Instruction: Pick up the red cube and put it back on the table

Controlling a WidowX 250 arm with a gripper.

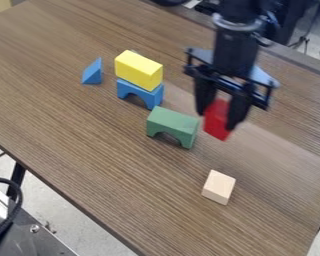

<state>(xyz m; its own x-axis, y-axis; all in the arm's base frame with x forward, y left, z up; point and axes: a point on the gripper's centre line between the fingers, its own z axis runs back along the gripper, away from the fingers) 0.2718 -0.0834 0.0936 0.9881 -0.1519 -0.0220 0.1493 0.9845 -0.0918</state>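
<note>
Red cube (pixel 217 120): in the gripper, looks clear of the table (pixel 96 160), right by the green arch (pixel 173 126) as seen here.
Gripper (pixel 218 119): fingers parted by the cube's width, one each side, closed on it.
Pick-up: done, as far as I can tell.
Put-back: not done; lower, let go, back off. Roughly halfway, I'd say.
Landing spot: bare wood near the pale block (pixel 219 187) seems fine; exact height can't be told.
</note>
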